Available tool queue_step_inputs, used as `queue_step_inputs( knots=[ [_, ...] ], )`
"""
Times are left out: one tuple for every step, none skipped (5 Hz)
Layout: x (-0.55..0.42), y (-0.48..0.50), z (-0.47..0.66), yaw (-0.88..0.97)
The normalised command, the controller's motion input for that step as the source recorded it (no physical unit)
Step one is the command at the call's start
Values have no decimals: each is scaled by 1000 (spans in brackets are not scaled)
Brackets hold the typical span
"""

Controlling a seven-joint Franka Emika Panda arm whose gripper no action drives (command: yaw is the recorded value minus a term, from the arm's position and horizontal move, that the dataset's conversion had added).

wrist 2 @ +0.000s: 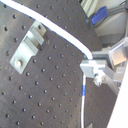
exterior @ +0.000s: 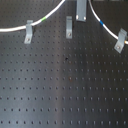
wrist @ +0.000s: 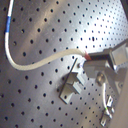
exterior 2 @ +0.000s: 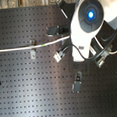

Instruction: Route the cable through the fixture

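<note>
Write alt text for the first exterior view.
A long thin white cable with a short green band and a short blue band arcs across the top of a black perforated board. Three small grey metal clips stand along it, and the grey gripper reaches down from the top edge.

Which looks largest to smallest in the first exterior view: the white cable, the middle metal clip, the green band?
1. white cable, by far
2. middle metal clip
3. green band, smallest

Soft, blurry frames; glare sheens the perforated board (wrist: 60, 20), perhaps overhead-lit.
</note>
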Motion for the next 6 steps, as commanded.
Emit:
queue_step_inputs(
  knots=[
    [51,-7,118,0],
    [-379,292,535,-306],
    [-561,119,451,-20],
    [-628,24,311,237],
    [-457,44,106,508],
    [37,96,183,623]
  ],
)
